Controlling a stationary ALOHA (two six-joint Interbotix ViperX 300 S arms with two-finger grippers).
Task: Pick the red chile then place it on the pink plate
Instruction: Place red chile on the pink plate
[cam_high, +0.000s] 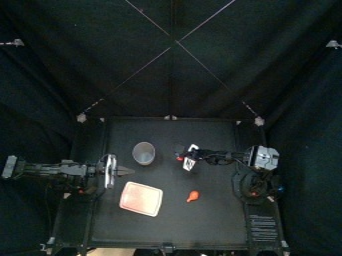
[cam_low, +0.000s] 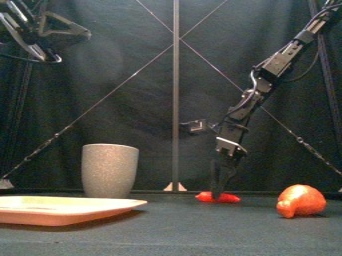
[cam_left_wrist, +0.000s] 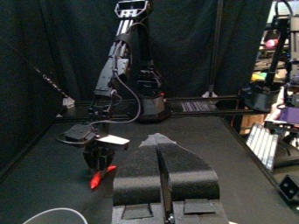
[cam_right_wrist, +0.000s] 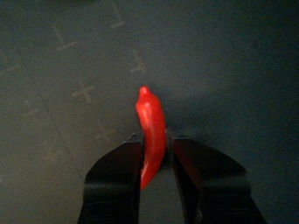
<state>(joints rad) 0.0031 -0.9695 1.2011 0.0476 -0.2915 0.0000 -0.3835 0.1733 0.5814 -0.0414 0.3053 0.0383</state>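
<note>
The red chile (cam_low: 218, 197) lies on the table right of centre, and it shows long and thin in the right wrist view (cam_right_wrist: 149, 131). My right gripper (cam_low: 221, 183) reaches down onto it from the right, and its jaws (cam_right_wrist: 149, 147) press the chile on both sides. The top view places this gripper (cam_high: 186, 162) just right of the grey cup. The pink plate (cam_high: 142, 197) lies flat at the front left (cam_low: 67, 208), with nothing on it. My left gripper (cam_high: 112, 172) rests at the left, shut (cam_left_wrist: 163, 150) and holding nothing.
A tall grey speckled cup (cam_low: 110, 169) stands behind the plate (cam_high: 144, 152). An orange-red round toy (cam_low: 301, 200) sits near the front, right of the plate (cam_high: 194, 195). The right arm's links slope up to the right above the chile.
</note>
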